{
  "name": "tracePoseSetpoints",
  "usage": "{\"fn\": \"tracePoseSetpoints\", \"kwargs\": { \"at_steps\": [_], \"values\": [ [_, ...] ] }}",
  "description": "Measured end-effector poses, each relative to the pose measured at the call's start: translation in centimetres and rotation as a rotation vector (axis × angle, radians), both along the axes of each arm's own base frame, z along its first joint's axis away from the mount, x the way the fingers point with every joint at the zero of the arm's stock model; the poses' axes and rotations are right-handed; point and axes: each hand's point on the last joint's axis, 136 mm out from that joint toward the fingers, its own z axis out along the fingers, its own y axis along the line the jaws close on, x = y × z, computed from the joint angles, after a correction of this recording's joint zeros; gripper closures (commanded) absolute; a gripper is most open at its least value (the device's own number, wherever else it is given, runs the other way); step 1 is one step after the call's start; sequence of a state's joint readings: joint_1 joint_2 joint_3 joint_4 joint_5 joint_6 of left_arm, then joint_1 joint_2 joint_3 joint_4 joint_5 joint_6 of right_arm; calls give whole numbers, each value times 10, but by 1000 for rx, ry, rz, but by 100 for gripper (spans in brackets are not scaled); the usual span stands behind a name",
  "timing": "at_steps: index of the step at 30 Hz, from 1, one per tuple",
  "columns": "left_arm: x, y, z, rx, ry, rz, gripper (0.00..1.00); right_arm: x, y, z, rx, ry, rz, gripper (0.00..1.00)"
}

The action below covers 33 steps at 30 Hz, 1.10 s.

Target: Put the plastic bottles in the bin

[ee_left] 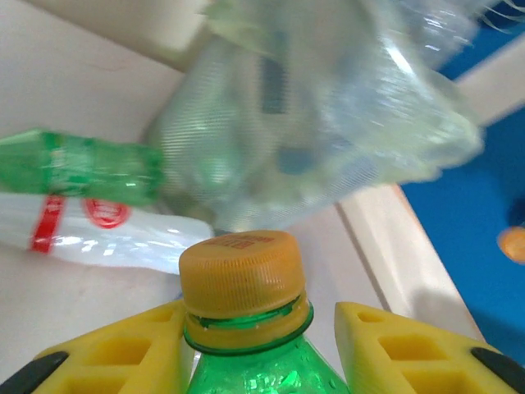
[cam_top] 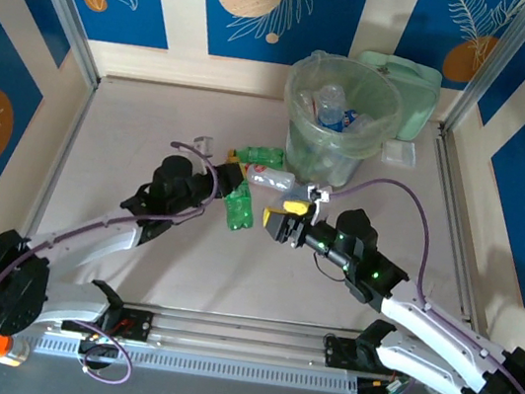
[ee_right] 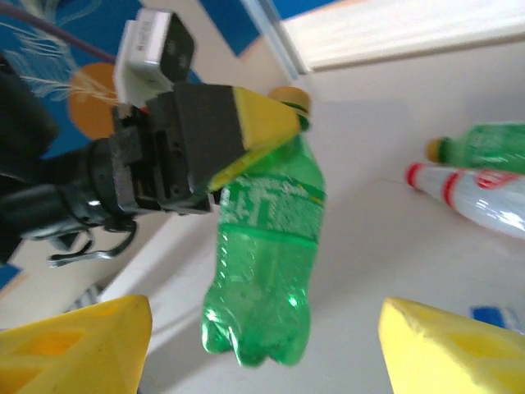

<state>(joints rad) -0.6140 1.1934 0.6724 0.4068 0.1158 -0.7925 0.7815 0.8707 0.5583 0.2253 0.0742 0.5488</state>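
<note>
Green bottle (cam_top: 261, 156), white bottle (cam_top: 273, 178) beside bin (cam_top: 323, 162)

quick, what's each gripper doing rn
left gripper: shut on the green bottle, jaws pinching its neck just under the yellow cap
right gripper: open, jaws wide apart, holding nothing

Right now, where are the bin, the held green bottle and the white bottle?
Bin (cam_top: 320, 164): top view, on its front wall.
Held green bottle (ee_right: 262, 238): right wrist view, on its ribbed body.
White bottle (ee_left: 152, 242): left wrist view, on its body beside the red label.
</note>
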Motion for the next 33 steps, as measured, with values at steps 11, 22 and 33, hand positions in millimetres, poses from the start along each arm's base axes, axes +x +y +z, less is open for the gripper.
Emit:
{"fn": "tracePoseSetpoints", "kwargs": {
  "at_steps": [11,22,33],
  "values": [
    [-51,-21,12,-69,-184,-277,69,-26,21,6,54,-66,168,16],
    [-76,-32,45,-214,-343,-420,70,-20,38,-26,43,54,242,13],
    [-87,-40,50,-283,-382,-498,71,-40,58,-19,125,88,422,26]
  ]
}}
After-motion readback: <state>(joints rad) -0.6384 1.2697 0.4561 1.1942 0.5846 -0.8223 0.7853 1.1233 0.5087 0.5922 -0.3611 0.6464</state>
